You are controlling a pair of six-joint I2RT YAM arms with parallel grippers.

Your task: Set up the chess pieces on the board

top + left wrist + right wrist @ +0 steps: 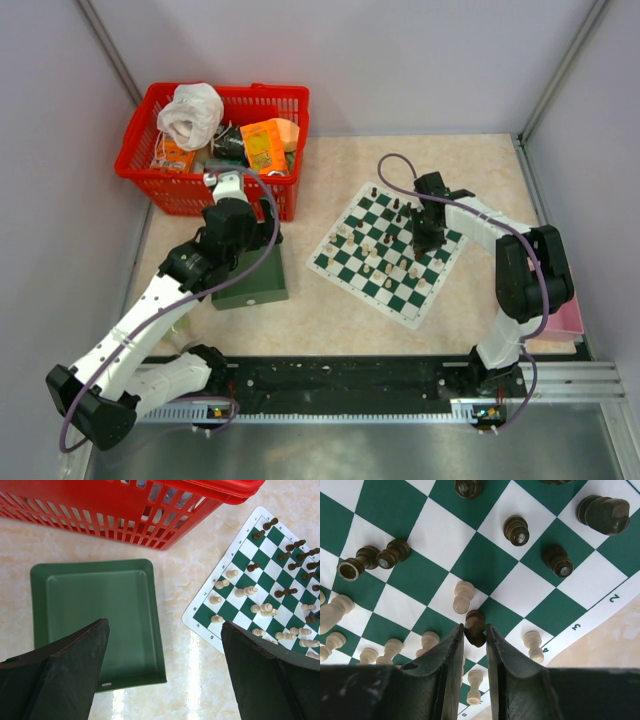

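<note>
The green and white board (390,255) lies right of centre, turned diagonally, with black and cream chess pieces (370,250) standing on it. My right gripper (428,235) hangs over the board's right part. In the right wrist view it (475,630) is shut on a dark brown piece (475,625), held above the squares beside a cream pawn (463,596). Dark pieces (516,529) stand further off. My left gripper (165,650) is open and empty above the table, between the green tray (95,615) and the board's corner (210,625).
A red basket (215,140) full of packets and a white bag stands at the back left. The plain dark green tray (252,280) lies under my left arm. A pink object (565,318) lies at the right edge. Walls close in left and right.
</note>
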